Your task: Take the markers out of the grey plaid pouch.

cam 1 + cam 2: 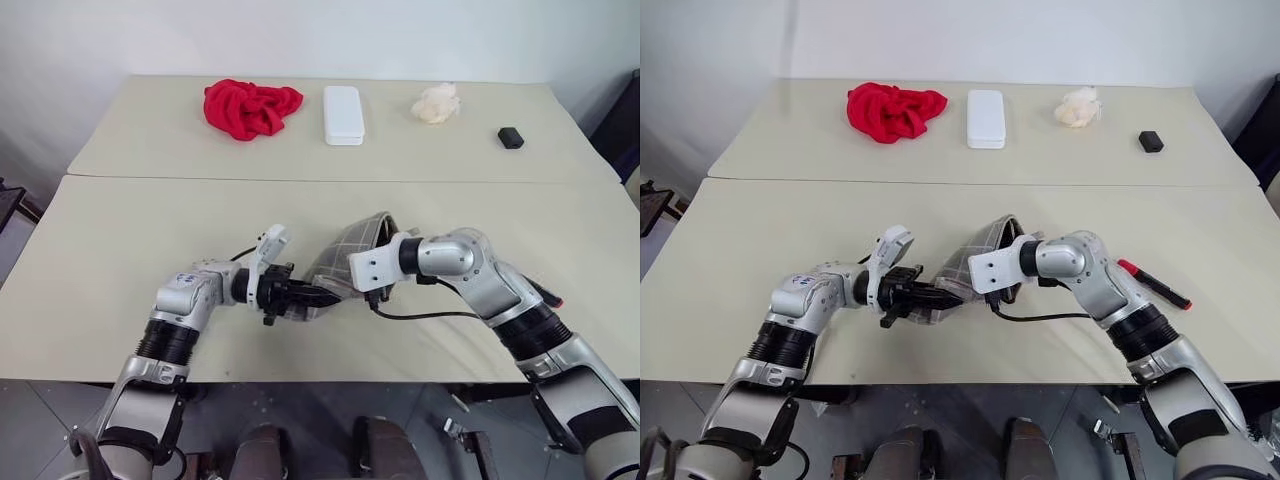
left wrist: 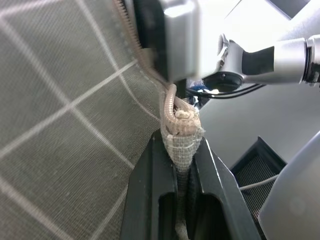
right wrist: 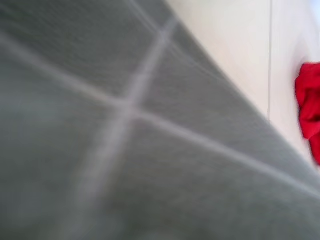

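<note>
Grey plaid pouch is gripped by the left pincer with the right pincer reaching inside it; one red marker already lies on the bench, right side.

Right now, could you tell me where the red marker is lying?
In the right eye view, the red marker lies on the near table on the robot's right side, just beyond the right forearm and apart from the grey plaid pouch held up between the grippers.
</note>
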Motion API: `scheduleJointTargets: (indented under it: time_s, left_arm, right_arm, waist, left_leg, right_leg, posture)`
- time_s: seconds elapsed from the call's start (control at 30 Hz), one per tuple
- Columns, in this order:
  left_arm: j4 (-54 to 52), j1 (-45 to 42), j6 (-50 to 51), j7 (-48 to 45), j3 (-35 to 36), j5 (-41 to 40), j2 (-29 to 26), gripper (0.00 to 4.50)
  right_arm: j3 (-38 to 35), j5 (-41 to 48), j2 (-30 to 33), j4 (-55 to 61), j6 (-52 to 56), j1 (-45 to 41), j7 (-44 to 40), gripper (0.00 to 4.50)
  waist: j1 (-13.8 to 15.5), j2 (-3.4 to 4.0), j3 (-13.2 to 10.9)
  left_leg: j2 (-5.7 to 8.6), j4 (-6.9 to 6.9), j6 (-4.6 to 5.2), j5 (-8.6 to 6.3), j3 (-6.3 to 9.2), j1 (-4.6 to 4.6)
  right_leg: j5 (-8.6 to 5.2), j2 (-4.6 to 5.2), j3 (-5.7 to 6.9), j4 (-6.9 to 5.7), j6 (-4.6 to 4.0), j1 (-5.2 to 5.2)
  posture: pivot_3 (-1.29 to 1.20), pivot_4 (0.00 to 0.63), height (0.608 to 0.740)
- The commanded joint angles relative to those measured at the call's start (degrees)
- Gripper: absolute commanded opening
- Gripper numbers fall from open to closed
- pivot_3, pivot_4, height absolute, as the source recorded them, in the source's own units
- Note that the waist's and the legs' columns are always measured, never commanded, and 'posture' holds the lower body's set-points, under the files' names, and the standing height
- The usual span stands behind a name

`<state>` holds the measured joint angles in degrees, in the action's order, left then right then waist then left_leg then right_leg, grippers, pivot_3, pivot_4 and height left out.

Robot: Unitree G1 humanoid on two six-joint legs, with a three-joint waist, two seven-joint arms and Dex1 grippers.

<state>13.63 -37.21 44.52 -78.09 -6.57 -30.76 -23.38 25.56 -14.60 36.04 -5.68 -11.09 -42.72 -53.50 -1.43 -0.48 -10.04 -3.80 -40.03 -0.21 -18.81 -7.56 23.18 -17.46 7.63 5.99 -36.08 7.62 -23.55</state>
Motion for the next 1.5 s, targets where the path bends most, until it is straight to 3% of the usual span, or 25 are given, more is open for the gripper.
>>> scheduleJointTargets:
  time_s: [0.03, 0.37, 0.83, 0.9, 1.13, 1.3, 1.33, 1.5]
  left_arm:
    - [-0.1, -1.4, -7.5, 2.1, 6.5, -0.9, -1.3, 0.06]
    - [4.3, -1.5, -18.4, -1.5, 6.6, 2.9, -6.2, 0.06]
    - [4.0, -0.5, -21.4, -2.7, 4.4, 4.3, -6.0, 0.06]
    - [3.3, -0.3, -20.6, -3.1, 4.0, 4.1, -6.5, 0.06]
    - [5.3, 0.1, -26.9, 0.2, 5.6, 6.4, -6.3, 2.00]
    - [4.9, 0.5, -24.5, 0.8, 5.9, 5.0, -6.1, 3.56]
    - [5.5, 0.4, -25.2, 1.6, 6.2, 5.2, -5.7, 3.83]
    - [7.6, 0.3, -27.2, 2.7, 6.8, 6.2, -5.0, 3.83]
  right_arm:
    - [-3.7, 2.9, 4.2, 4.4, 0.6, 3.1, -3.8, 0.03]
    - [-13.2, 19.3, 9.3, 12.7, 4.6, 8.7, -12.7, 0.03]
    - [-17.0, 23.8, 7.7, 18.2, 15.3, 11.0, -9.8, 0.03]
    - [-18.0, 26.7, 7.9, 19.7, 17.6, 12.1, -10.6, 0.59]
    - [-19.3, 27.4, 8.7, 21.2, 18.3, 14.6, -10.0, 2.82]
    - [-18.6, 26.6, 7.9, 21.8, 17.9, 14.5, -9.2, 4.50]
    - [-18.5, 26.7, 7.9, 22.0, 18.0, 14.5, -9.2, 4.50]
    - [-18.7, 26.7, 8.0, 22.7, 18.3, 14.2, -9.1, 4.50]
  waist:
    - [0.1, 0.00, 0.0]
    - [0.2, -0.02, 0.0]
    - [1.4, -0.02, 0.0]
    - [1.5, -0.02, 0.0]
    - [1.4, -0.02, 0.0]
    - [1.4, -0.02, 0.0]
    - [1.4, -0.02, 0.0]
    - [1.4, -0.02, 0.0]
  left_leg:
    - [0.00, 0.00, 0.00, 0.00, 0.01, 0.00]
    - [0.00, 0.00, 0.00, 0.00, 0.00, 0.00]
    - [0.00, -0.05, 0.01, 0.00, -0.01, 0.00]
    - [0.01, -0.05, 0.01, 0.00, -0.01, 0.00]
    - [0.01, -0.05, 0.01, 0.00, -0.01, 0.00]
    - [0.01, -0.04, 0.01, 0.00, -0.01, 0.00]
    - [0.01, -0.04, 0.01, 0.00, -0.01, 0.00]
    - [0.01, -0.05, 0.01, 0.00, -0.01, 0.00]
  right_leg:
    - [0.00, 0.01, 0.00, 0.00, 0.00, 0.00]
    - [0.00, 0.00, 0.00, 0.01, 0.00, 0.01]
    - [0.00, 0.00, 0.01, 0.00, 0.00, 0.02]
    - [0.00, 0.00, 0.00, 0.00, 0.00, 0.02]
    - [0.00, 0.00, 0.00, 0.00, 0.00, 0.02]
    - [0.00, 0.00, 0.00, 0.00, 0.00, 0.01]
    - [0.00, 0.00, 0.00, 0.00, 0.00, 0.01]
    - [0.00, 0.00, 0.00, -0.01, 0.00, 0.02]
  posture:
    - [0.00, 0.150, 0.740]
    - [0.00, 0.150, 0.740]
    - [0.00, 0.150, 0.740]
    - [0.00, 0.150, 0.740]
    - [0.00, 0.150, 0.740]
    - [0.00, 0.150, 0.740]
    - [0.00, 0.150, 0.740]
    - [0.00, 0.150, 0.740]
